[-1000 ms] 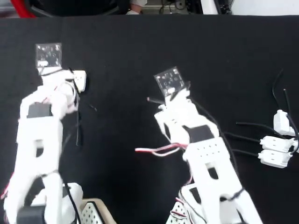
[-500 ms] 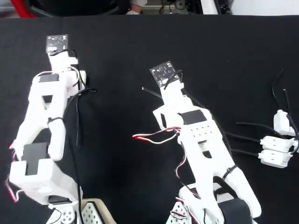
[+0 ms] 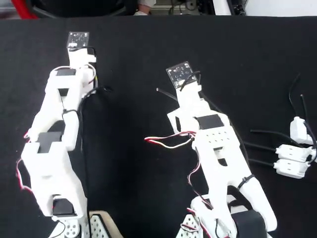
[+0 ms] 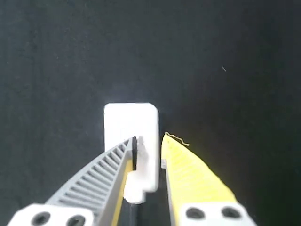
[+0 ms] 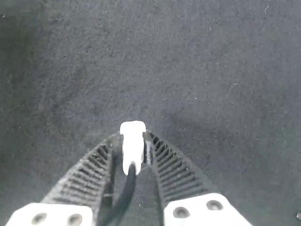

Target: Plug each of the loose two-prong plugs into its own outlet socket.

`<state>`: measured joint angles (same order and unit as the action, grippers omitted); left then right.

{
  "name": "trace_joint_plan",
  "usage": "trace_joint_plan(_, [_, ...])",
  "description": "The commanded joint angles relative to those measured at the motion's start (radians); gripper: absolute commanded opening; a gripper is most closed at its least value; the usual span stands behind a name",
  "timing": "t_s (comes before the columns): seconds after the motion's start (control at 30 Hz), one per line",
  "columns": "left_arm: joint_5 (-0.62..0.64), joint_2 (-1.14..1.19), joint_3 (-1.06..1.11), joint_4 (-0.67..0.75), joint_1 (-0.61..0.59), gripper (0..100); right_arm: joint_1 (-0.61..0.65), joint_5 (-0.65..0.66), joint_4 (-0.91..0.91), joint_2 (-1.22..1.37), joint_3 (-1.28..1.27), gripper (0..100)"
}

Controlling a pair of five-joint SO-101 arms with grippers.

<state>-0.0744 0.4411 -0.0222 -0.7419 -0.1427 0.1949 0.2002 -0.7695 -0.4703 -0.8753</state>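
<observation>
One hold: right fingers (image 5: 175, 170), plug (image 5: 132, 141) (black cord (image 5: 123, 194)); left fingers (image 4: 188, 175), nothing.

High camera overlooks the table (image 3: 257, 49); wrist cameras face it closely.

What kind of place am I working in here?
Probably a robotics lab bench: a black-covered table, a white left arm and right arm, loose white plugs with black leads at one side, and cables and gear past the far edge.
</observation>
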Motion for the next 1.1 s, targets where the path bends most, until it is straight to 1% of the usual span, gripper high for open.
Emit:
trace_joint_plan(0.0, [-0.008,0.097,-0.166,0.020,-0.051,11,-0.014,0.009,0.015,0.002,0.064,1.2])
trace_joint_plan(0.13, [-0.009,0.172,-0.229,0.018,-0.062,11,-0.014,0.009,0.015,0.002,0.064,1.2])
trace_joint_plan(0.2, [-0.011,0.178,-0.245,-0.014,-0.062,12,-0.014,0.009,0.015,0.002,0.064,1.2])
trace_joint_plan(0.33, [-0.012,0.187,-0.298,-0.129,-0.064,18,-0.014,0.009,0.015,0.002,0.064,1.2])
trace_joint_plan(0.47, [-0.064,0.187,-0.308,-0.167,-0.096,23,-0.014,0.009,0.015,0.002,0.062,1.2])
trace_joint_plan(0.77, [-0.083,0.193,-0.278,-0.161,-0.131,23,-0.014,0.009,0.015,0.002,0.061,1.2])
trace_joint_plan(0.93, [-0.083,0.250,-0.331,-0.169,-0.134,23,-0.014,0.009,0.015,0.002,0.061,1.2])
trace_joint_plan(1.07, [-0.083,0.259,-0.348,-0.172,-0.133,15,-0.014,0.009,0.015,0.002,0.061,1.2])
